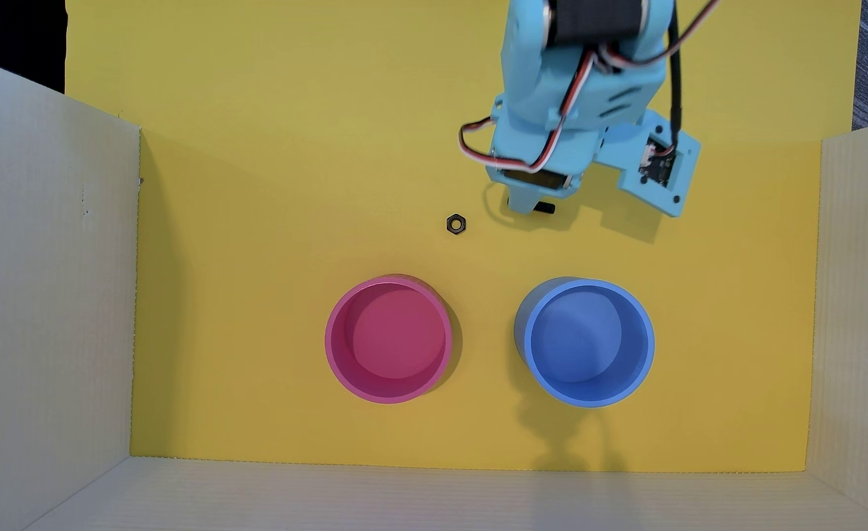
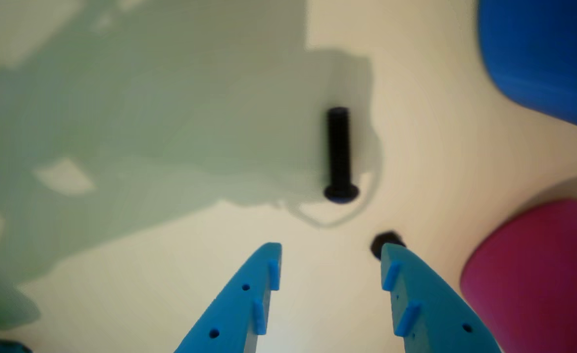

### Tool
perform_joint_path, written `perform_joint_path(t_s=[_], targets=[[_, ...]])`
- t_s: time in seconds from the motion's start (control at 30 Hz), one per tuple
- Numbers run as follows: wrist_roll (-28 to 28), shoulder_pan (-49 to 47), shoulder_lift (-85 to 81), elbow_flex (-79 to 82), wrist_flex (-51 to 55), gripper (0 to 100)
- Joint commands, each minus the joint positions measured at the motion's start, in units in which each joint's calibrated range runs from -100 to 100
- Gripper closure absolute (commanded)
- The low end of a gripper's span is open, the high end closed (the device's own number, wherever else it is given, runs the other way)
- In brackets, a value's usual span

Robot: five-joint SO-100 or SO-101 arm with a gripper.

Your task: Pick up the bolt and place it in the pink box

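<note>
The small black bolt point(image 2: 338, 152) lies flat on the yellow floor, its head toward my fingertips in the wrist view. In the overhead view only its threaded end point(image 1: 545, 208) shows from under my light blue gripper point(image 1: 525, 203). My gripper point(image 2: 331, 250) is open and empty, with the bolt just ahead of the gap between the fingers. The pink box point(image 1: 330, 339) stands upright and empty, below and left of the gripper in the overhead view. Its outer wall shows at the right edge of the wrist view point(image 2: 538, 284).
A black hexagonal nut point(image 1: 455, 224) lies left of the gripper and peeks out by one finger in the wrist view point(image 2: 384, 241). A blue round container point(image 1: 649, 342) stands right of the pink box. Pale cardboard walls point(image 1: 43, 306) enclose the yellow floor on three sides.
</note>
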Motion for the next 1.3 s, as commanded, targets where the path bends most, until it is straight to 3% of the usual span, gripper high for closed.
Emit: perform_joint_path(t_s=[0.0,0.47,0.97,1.27], targets=[[-0.2,-1.7,2.1,-2.3,-0.5,85],[-0.2,-3.0,9.1,-2.6,-7.5,85],[-0.2,-3.0,9.6,-5.4,-7.5,85],[-0.2,-2.8,18.8,-8.9,-7.4,86]])
